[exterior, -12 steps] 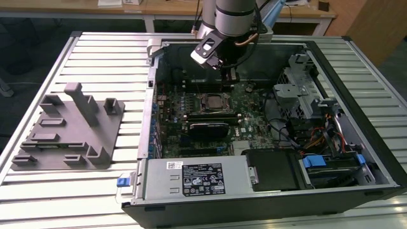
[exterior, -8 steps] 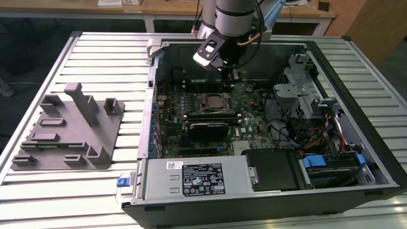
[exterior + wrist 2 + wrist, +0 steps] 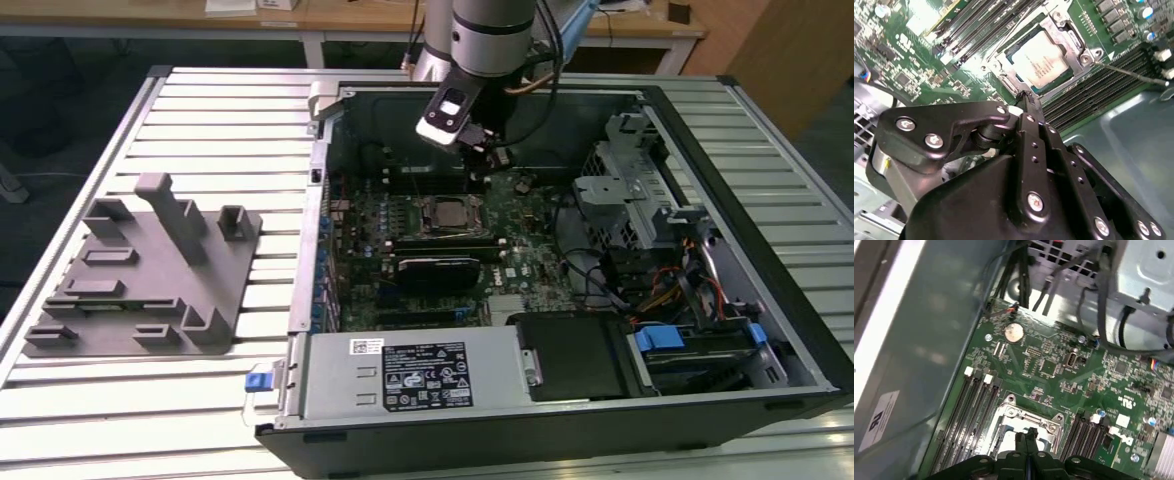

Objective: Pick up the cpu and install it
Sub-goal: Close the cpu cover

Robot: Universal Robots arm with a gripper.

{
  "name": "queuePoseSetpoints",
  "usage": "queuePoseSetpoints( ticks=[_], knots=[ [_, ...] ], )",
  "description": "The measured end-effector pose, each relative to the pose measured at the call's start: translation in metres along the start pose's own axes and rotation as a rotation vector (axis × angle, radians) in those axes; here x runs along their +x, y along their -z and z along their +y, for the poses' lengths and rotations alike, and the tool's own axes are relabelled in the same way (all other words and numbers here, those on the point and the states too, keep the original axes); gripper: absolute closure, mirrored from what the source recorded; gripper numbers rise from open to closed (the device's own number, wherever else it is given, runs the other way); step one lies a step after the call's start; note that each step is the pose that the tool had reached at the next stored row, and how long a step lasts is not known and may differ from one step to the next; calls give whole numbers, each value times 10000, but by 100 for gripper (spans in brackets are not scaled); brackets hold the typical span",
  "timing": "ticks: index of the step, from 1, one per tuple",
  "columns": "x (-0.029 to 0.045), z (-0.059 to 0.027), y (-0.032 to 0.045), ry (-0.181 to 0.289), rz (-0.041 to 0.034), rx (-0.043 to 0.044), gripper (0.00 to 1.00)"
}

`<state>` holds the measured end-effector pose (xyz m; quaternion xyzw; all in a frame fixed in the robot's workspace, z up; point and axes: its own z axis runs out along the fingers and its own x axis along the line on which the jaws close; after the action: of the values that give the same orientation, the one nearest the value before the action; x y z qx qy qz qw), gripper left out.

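Silvery cpu (image 3: 1046, 56) flat in socket (image 3: 1074, 40), tool (image 3: 1027, 96) closed nearby

worktop (image 3: 200, 120): pale ribbed metal slats, catching soft even light | far side: light wooden desk (image 3: 360, 18) standing on white legs (papers (image 3: 230, 6) lying on top) | floor (image 3: 80, 90): lying dark in shade beneath the desk | the exterior view's right: brown wooden panel (image 3: 781, 50) rising beyond the worktop's corner
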<state>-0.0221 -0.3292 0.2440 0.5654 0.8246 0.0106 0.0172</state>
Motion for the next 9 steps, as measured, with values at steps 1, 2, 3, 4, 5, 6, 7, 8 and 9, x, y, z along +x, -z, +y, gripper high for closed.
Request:
queuePoseSetpoints(
  ticks=[1,2,3,4,5,6,7,8,9],
  knots=[
    [0,0,0,146,5,-2,89],
    [0,0,0,300,11,-5,89],
    [0,0,0,450,16,-7,89],
    [0,0,-1,713,25,-11,89],
    [0,0,-1,862,30,-13,89],
    [0,0,-1,1012,35,-16,89],
    [0,0,-1,1176,41,-19,89],
    [0,0,-1,1325,46,-20,89],
    [0,0,-1,1476,52,-23,89]
  ],
)
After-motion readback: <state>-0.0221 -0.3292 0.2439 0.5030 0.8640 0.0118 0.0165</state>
